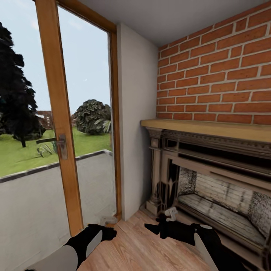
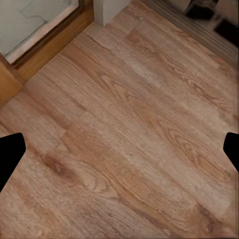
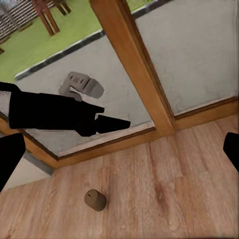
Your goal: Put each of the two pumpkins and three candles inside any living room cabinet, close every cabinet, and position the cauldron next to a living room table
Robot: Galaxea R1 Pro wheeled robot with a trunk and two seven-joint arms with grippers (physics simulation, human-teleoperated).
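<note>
- A single candle [image 3: 94, 199] is seen in the right wrist view, standing upright on the wooden floor [image 3: 174, 189], just inside the wooden door frame [image 3: 134, 74] of the glazed door.
- In the head view a small pale object at the foot of that door frame, just ahead of the left tool [image 1: 107, 232], is the grey camera bracket on the left arm.
- The candle is judged to be light, rigid and smooth-sided; standing upright, it may tip over if nudged.
- A hold across the round body, at mid-length, with the fingers set either side of the curved wall, is judged safest; a pinch near one end could let it pivot out.
- The left tool is seen spread wide, its fingertips [image 2: 10, 154] at opposite edges of the left wrist view over bare floor, nothing between them.
- The right tool [image 1: 158, 226] is likewise spread and empty, hanging low near the grey fireplace [image 1: 210, 177].
- No pumpkin, cabinet, cauldron or worktop is made out here.
</note>
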